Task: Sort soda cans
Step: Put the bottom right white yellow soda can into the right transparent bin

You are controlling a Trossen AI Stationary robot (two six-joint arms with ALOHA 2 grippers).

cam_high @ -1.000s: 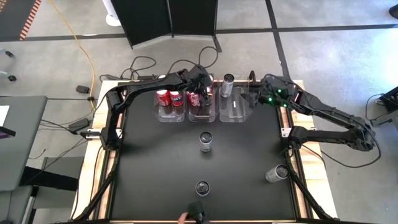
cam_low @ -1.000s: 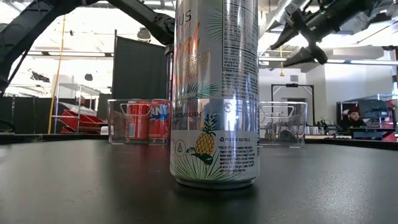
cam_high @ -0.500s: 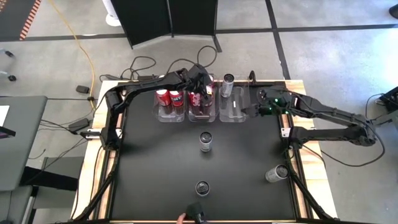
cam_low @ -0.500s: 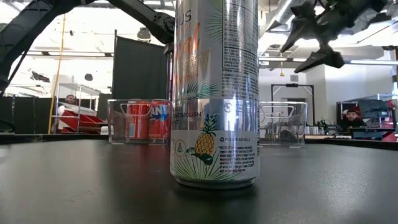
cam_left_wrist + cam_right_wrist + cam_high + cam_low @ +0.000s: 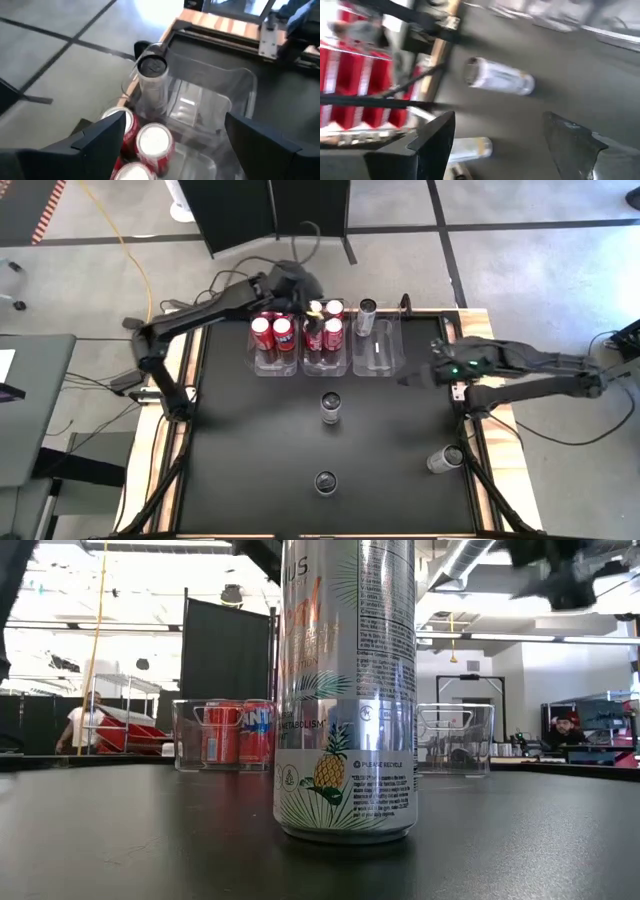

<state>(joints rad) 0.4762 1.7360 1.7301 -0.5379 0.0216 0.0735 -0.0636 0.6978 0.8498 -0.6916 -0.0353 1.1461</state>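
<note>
Your left gripper hovering jaws apart over red cans, right gripper apparently open, empty, over table's right side.

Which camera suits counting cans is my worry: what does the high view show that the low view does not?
Only the high view: the open left gripper over the bins' far end, a mid-table silver can, and a right-edge silver can. Only the low view: the pineapple print, a person beyond. Both: the nearest silver can, red cans in a clear bin, the open right gripper.
</note>
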